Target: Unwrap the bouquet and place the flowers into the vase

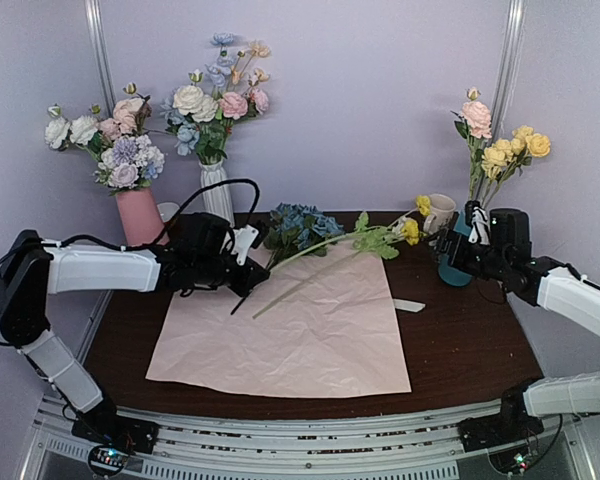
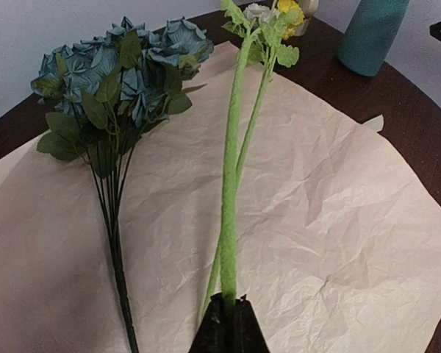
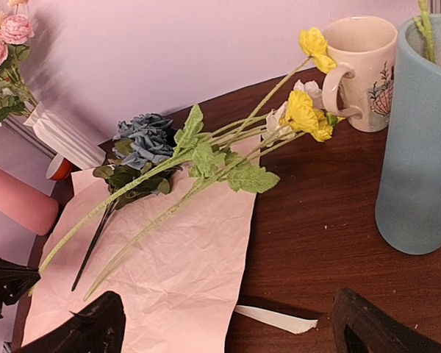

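1. The left claw is closed tight on the lower end of a fuzzy green stem. It sits over the far left corner of the pink paper.
2. From the grip, that stem runs across the paper's far edge toward its far right corner. A second, thinner stem runs alongside it. Its lower end lies on the paper beside the claw, apparently outside the grip.
3. The yellow blooms at the top of these stems lie just off the paper's far right corner, on the dark table. A pale bloom is tucked among them.
4. The blue cluster lies beside the held stem. Its dark stems are on the paper near the far left corner, and its head reaches the far edge.
5. The paper itself lies unfolded, flat and creased on the table.
6. The right claw has its jaws spread wide and holds nothing. It sits off the paper's right side, beyond the far right corner.
7. The teal vase stands upright close to that claw, well to the right of the paper's far right corner. It has pink and yellow blooms standing in it.
8. A cream mug stands past the paper's far right corner, between the loose yellow blooms and the vase.
9. A short white strip lies on the table just off the paper's right edge.
10. A pink vase and a white ribbed vase, each with its own bunch, stand beyond the paper's far left corner.
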Robot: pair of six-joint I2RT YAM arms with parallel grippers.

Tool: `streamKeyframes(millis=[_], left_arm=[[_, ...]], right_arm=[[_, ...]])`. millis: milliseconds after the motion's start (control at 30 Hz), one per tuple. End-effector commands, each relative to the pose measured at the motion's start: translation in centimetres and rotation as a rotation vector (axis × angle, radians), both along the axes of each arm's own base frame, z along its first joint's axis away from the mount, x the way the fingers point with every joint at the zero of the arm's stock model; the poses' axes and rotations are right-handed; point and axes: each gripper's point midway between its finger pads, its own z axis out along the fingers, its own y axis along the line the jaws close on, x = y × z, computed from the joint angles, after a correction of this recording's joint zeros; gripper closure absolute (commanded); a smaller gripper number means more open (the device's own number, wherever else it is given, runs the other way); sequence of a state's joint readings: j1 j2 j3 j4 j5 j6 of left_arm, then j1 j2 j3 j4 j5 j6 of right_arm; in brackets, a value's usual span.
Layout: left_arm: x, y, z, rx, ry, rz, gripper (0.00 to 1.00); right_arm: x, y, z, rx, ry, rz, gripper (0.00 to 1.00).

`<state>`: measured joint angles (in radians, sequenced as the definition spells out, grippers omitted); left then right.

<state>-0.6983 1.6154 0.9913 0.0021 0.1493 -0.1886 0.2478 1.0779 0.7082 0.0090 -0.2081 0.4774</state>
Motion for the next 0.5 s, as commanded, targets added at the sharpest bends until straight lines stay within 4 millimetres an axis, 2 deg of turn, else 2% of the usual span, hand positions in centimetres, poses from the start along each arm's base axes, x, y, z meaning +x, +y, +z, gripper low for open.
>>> streamKeyframes(millis=[0, 167, 467], left_arm=[[0.4, -0.6, 6.7, -0.131, -0.194, 0.008, 1.0], [0.4, 0.4, 9.5, -0.147, -0.295, 0.045, 1.0], [-1.1, 2.1, 13.2, -0.207, -0.431, 0.096, 1.0]], right_arm=[[0.0, 1.9, 2.5, 0.048, -0.052, 0.072, 0.0], [-0.3, 4.6, 3.5, 0.157, -0.059, 0.188, 0.0], [-0.3, 9.6, 7.8, 0.392, -0.131, 0.384, 0.0]])
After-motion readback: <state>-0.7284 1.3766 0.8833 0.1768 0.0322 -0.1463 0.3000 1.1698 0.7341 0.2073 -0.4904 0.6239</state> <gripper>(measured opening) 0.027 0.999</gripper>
